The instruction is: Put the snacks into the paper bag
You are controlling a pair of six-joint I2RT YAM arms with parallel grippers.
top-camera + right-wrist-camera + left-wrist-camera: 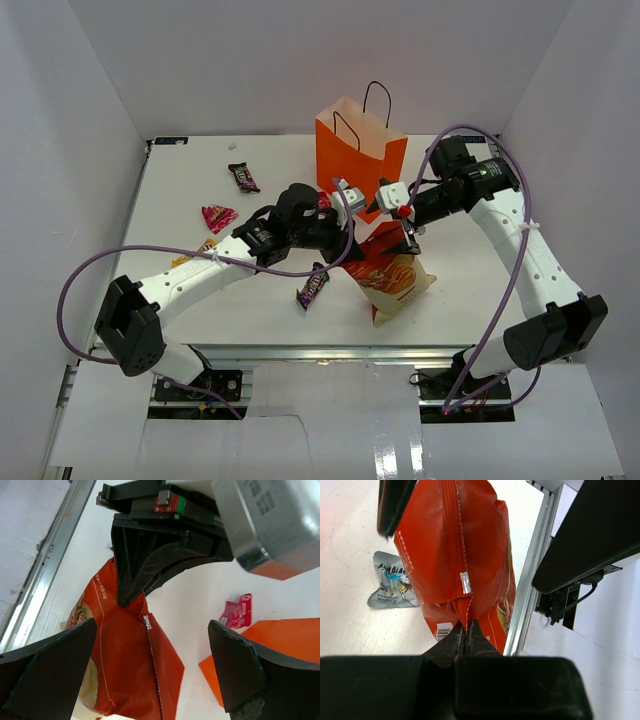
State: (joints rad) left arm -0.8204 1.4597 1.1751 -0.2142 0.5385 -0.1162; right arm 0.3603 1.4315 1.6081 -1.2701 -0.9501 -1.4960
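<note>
My left gripper [350,228] is shut on the top seam of the large orange-red chip bag [392,272] and holds it upright, its bottom near the table's front edge. In the left wrist view the jaws [466,630] pinch the seam of the chip bag [450,555]. My right gripper [402,230] is open, with its fingers on either side of the chip bag [125,665] without touching it. The orange paper bag [360,150] stands upright just behind both grippers. A dark brown candy bar [243,178], a pink-red wrapper [217,217] and a purple packet [313,286] lie on the table.
A silver-blue wrapper [390,580] lies on the table beside the chip bag. A yellow packet [195,252] shows partly under my left arm. The metal rail [535,565] of the table's front edge runs close to the chip bag. White walls enclose the table.
</note>
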